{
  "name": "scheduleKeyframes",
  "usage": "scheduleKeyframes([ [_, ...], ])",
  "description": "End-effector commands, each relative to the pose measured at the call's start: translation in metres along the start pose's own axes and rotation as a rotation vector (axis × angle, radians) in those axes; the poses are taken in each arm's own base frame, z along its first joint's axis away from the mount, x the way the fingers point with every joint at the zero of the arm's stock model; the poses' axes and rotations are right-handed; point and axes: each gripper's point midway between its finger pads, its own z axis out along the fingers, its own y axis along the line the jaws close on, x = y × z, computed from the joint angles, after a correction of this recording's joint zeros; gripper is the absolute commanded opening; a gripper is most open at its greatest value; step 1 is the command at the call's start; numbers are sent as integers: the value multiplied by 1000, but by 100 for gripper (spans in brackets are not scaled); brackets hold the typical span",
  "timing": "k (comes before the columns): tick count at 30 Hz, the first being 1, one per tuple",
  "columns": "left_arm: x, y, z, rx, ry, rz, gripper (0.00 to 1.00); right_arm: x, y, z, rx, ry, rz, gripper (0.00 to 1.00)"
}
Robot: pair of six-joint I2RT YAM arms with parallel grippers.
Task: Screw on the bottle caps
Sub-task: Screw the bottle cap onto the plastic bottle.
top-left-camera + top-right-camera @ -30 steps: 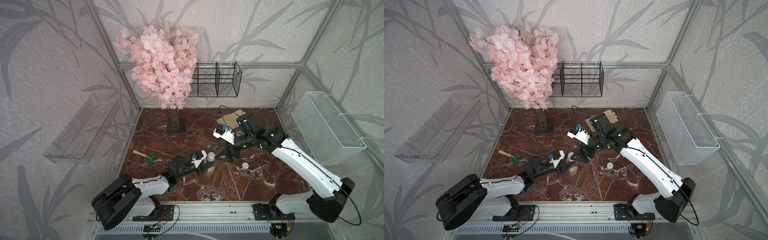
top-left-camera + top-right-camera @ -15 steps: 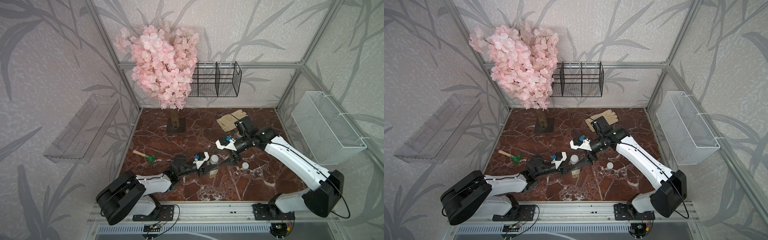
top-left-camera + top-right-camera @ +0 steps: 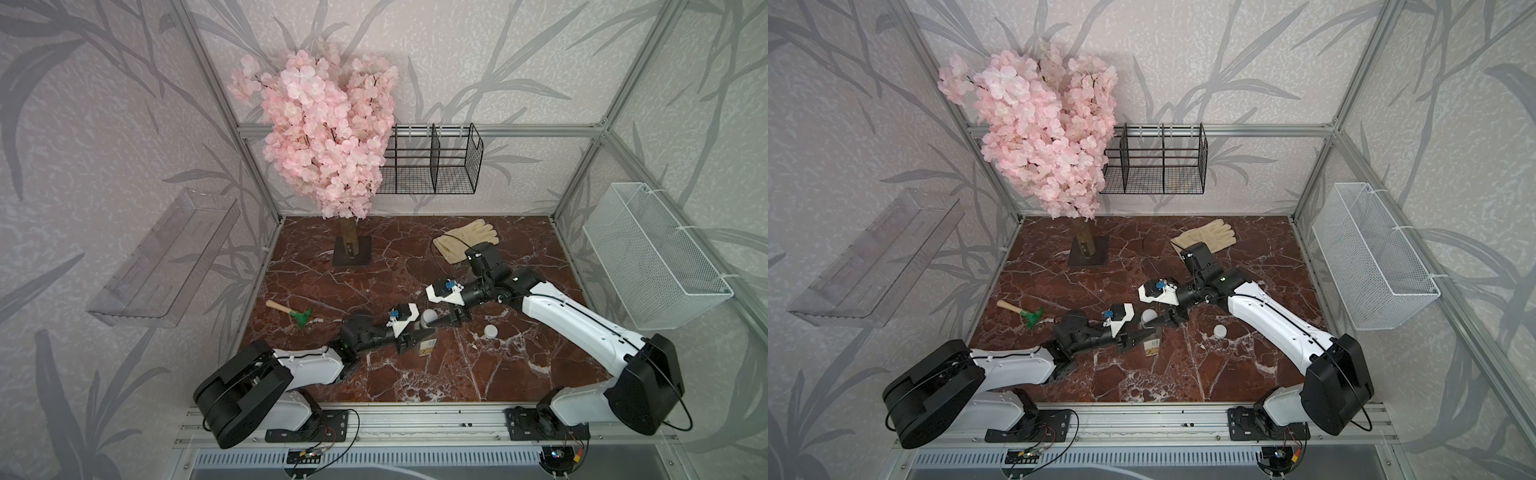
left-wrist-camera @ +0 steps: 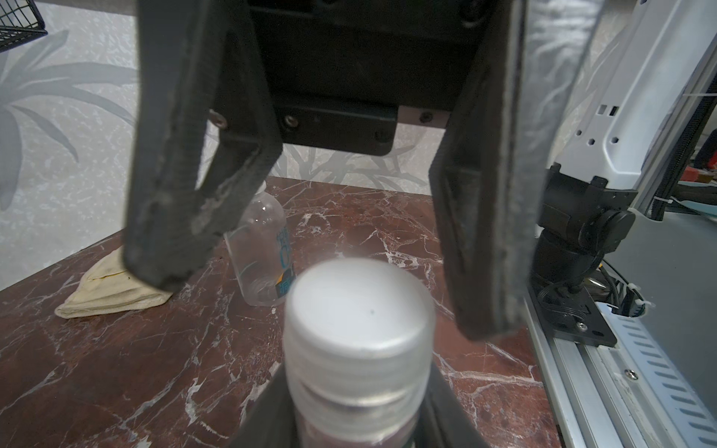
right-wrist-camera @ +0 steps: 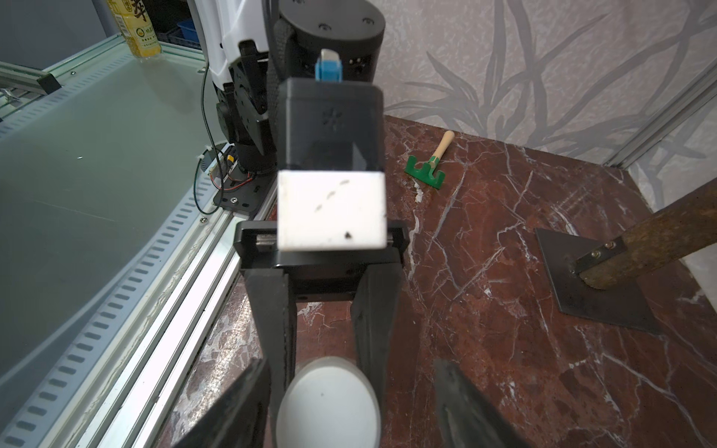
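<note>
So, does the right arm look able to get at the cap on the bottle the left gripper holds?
Likely yes. The right gripper stands open, straddling the cap with nothing between. The left gripper clamps the bottle lower down, below the cap, leaving its sides free.

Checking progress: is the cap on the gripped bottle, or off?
On: the cap sits atop the bottle that the left gripper holds; tightness cannot tell.

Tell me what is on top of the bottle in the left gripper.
A white cap tops the bottle; the open right gripper straddles it without touching. The cap covers the mouth and threads, so how far it is screwed on is hidden.
</note>
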Motion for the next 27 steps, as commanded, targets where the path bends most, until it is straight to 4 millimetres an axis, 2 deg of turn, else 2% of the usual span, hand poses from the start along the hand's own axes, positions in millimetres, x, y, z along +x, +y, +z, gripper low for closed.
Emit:
scheduleKeyframes([
  [1,36,-7,-1,31,122,-94,26,-6,2,-3,3,-22,-7,68],
  [10,37,-7,-1,28,126,-96,26,1,16,-2,-44,-18,44,64],
  [20,38,-6,0,22,129,-99,26,8,17,0,-46,1,63,54],
  [27,38,-5,0,21,130,-99,26,12,20,2,-55,9,75,51],
])
